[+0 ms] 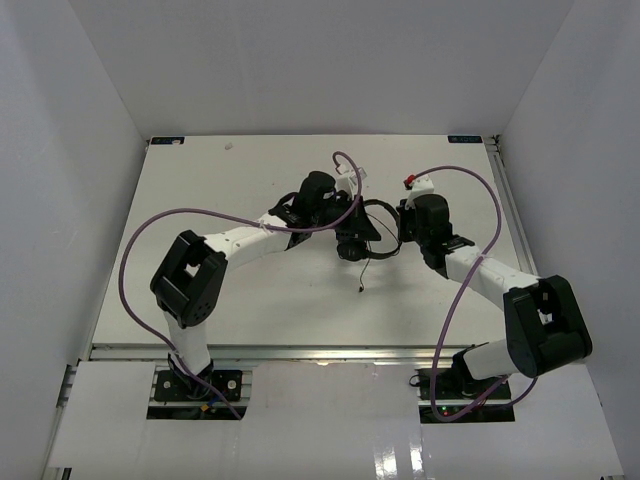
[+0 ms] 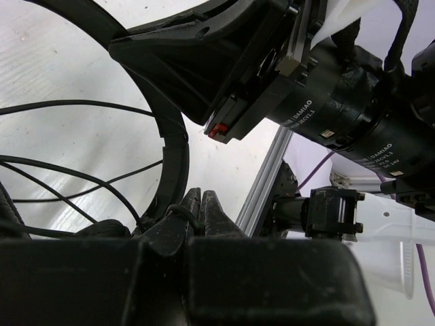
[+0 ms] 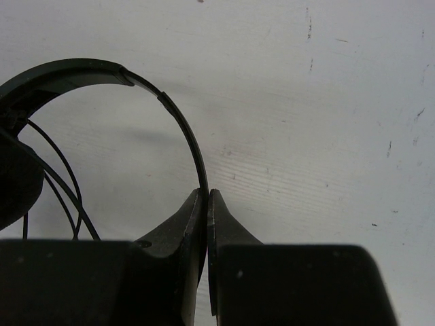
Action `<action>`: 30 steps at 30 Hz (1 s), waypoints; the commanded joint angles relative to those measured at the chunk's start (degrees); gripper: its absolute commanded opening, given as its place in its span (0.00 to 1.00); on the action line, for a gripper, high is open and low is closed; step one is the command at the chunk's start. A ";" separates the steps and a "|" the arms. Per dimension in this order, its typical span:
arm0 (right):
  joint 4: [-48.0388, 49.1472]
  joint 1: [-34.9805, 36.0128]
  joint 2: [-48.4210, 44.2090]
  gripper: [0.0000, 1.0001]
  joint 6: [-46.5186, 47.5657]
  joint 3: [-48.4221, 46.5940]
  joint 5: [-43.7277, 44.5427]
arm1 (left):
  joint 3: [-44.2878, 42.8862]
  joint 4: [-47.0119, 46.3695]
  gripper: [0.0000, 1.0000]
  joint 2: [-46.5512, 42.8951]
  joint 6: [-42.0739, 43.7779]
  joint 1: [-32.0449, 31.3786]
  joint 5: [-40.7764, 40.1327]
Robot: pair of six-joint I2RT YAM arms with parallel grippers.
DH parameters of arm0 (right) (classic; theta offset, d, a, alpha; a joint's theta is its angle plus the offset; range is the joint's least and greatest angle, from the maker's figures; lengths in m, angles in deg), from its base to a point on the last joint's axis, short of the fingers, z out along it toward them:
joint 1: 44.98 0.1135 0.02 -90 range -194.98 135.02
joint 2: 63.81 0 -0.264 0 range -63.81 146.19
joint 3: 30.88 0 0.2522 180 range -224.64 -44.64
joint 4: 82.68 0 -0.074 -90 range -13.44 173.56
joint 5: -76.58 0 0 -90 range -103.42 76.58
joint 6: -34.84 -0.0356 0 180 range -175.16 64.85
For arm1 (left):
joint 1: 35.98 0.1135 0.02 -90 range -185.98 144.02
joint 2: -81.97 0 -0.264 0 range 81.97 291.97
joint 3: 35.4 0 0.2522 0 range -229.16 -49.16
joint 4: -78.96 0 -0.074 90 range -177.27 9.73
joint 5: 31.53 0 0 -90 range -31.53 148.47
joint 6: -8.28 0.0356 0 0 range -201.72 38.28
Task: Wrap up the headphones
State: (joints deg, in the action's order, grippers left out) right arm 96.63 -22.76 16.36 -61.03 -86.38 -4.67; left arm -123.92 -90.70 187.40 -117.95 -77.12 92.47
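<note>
The black headphones [image 1: 378, 205] are held between both arms at the table's middle. My left gripper [image 1: 347, 222] is at their left side; in the left wrist view it [image 2: 197, 193] is shut on a loop of the thin black cable [image 2: 178, 211], next to the headband [image 2: 173, 136]. My right gripper [image 1: 403, 225] is at their right side; in the right wrist view it [image 3: 206, 192] is shut on the thin headband [image 3: 178, 115]. An earcup [image 3: 12, 183] and cable strands [image 3: 68, 183] show at the left. The cable's loose end [image 1: 361, 288] hangs toward the table.
The white table [image 1: 250, 290] sits inside white walls. Thick purple robot cables [image 1: 150, 225] arc over both arms. The right arm's wrist [image 2: 326, 102] fills the top of the left wrist view. An aluminium rail [image 1: 300, 352] runs along the near edge.
</note>
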 commanded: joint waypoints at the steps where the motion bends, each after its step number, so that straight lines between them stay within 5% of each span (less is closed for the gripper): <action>1: 2.58 0.19 0.80 0.08 0.79 0.29 -0.96 | -5.04 0.22 0.09 -0.54 -1.02 2.29 3.61; 8: 2.75 0.19 1.51 0.08 1.39 0.61 -1.20 | -6.19 7.83 0.11 -0.78 2.10 6.76 9.60; 19: 2.49 0.19 2.13 0.08 2.12 0.90 -1.40 | 1.22 -7.90 0.19 -2.51 -10.15 9.41 15.92; 30: 1.77 0.28 1.56 0.08 2.98 1.92 -3.42 | -4.15 -2.91 0.20 2.00 -7.56 11.63 15.04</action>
State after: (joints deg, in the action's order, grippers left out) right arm 96.72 -22.76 18.45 -58.69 -85.00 -6.20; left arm -123.96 -94.48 188.85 -126.97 -67.20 107.34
